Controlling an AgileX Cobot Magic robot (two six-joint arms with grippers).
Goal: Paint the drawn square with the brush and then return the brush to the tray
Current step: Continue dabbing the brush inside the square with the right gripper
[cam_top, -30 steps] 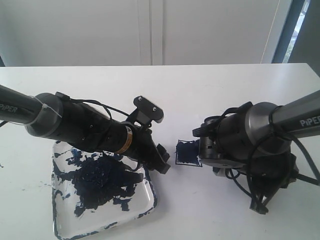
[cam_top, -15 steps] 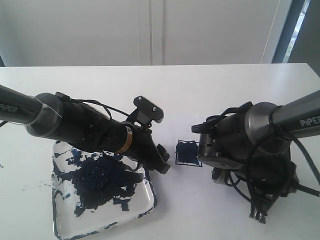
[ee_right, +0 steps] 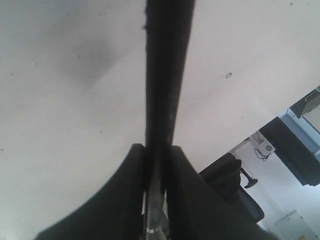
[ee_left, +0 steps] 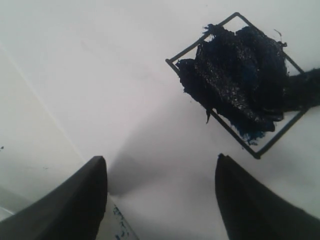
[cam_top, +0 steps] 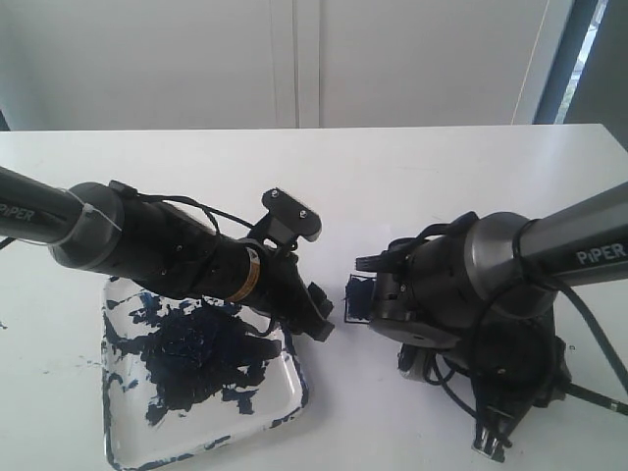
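The drawn square [ee_left: 240,80] is a thin black outline, its inside thickly smeared with dark blue paint. It also shows in the exterior view as the square [cam_top: 356,299], half covered by my right arm [cam_top: 442,294]. My right gripper [ee_right: 157,150] is shut on the brush [ee_right: 167,75], whose black shaft runs out past the fingertips, the silver ferrule lying between the fingers. A dark paint-coated tip [ee_left: 306,89] reaches over the square's edge. My left gripper [ee_left: 160,160] is open and holds nothing, a short way from the square, beside the tray [cam_top: 285,397].
The tray's floor is blotched with dark blue paint [cam_top: 201,353]. My left arm [cam_top: 177,255] lies across the tray's far side. Beyond the table edge [ee_right: 260,130] the right wrist view shows a dark chair [ee_right: 230,175].
My right arm has shifted left and toward the table's front, now covering more of the square. The left arm has not moved.
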